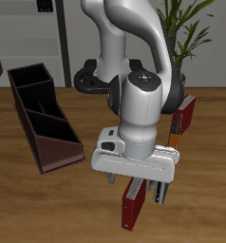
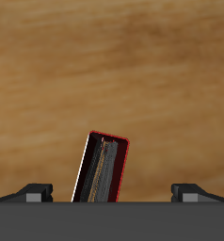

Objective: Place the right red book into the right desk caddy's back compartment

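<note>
Lower centre of the exterior view: right red book standing on end on the wooden table, directly under the gripper. Arm bent forward and down, white wrist pointing at the tabletop. Upper left: one right desk caddy, three sections, back compartment farthest back. Two red books counted; the second red book mid right. Plant upper right.

Wrist view: fingers spread wide, gripping nothing. Book between them, tilted, off-centre. Bare wood beyond.
</note>
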You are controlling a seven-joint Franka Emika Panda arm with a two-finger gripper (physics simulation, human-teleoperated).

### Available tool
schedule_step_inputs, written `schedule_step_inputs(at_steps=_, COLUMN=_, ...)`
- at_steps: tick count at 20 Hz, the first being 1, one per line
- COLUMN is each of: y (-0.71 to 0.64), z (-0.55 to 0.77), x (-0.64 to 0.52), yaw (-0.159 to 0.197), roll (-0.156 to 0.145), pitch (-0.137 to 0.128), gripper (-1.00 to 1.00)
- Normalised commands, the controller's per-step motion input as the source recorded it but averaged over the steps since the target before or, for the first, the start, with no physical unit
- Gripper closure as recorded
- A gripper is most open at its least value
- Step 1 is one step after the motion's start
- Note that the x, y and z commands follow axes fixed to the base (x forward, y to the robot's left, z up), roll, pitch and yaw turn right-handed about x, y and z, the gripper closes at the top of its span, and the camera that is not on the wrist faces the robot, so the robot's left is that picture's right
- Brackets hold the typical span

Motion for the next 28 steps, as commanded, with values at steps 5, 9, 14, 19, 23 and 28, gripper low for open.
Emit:
schedule_step_inputs(at_steps=5, y=-0.01, z=-0.13, x=0.0, yaw=0.003, roll=0.002, pitch=0.014, gripper=-1.0)
schedule_step_inputs(at_steps=9, y=-0.05, z=-0.28, x=0.05, yaw=-0.021, roll=0.015, pitch=0.065, gripper=-1.0)
schedule_step_inputs(at_steps=14, y=-0.02, z=-0.1, x=-0.01, yaw=-0.019, roll=0.008, pitch=0.007, gripper=1.0)
schedule_step_inputs(at_steps=19, y=-0.05, z=-0.04, x=-0.01, yaw=-0.034, roll=-0.004, pitch=0.014, gripper=1.0)
schedule_step_inputs(at_steps=23, y=0.09, z=-0.01, x=-0.01, yaw=-0.022, roll=0.025, pitch=0.002, gripper=1.0)
schedule_step_inputs(at_steps=28, y=-0.04, z=0.16, x=-0.09, yaw=0.011, roll=0.005, pitch=-0.018, gripper=1.0)
